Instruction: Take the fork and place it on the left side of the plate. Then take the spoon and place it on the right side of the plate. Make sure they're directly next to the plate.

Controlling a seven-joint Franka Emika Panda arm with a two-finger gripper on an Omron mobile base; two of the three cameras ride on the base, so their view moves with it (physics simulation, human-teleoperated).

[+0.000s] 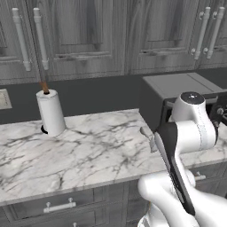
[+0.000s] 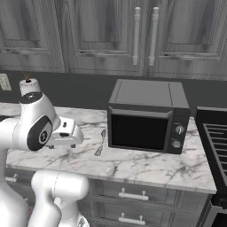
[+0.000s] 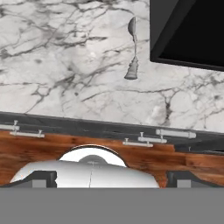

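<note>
While the hand (image 2: 77, 135) is hovering with its opening impossible to judge, the spoon (image 3: 132, 49) is lying on the table (image 1: 88, 146) beside the microwave (image 2: 148, 116), looking light, stiff and slippery, best pinched mid-handle.

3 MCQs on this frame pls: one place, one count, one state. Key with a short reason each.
1. Where does the spoon lie?
A. on the counter just left of the microwave
B. inside the microwave
C. on the stove

2. How many knobs show on the microwave front?
A. none
B. two
C. four

3. What state is the microwave door in?
A. wide open
C. taken off
B. closed

Key:
1 A: in the right base view the spoon rests on the marble counter beside the microwave's left front corner, and the hand view shows the same.
2 B: two round knobs sit one above the other on its right panel.
3 B: the dark door sits flush with the front.
</note>
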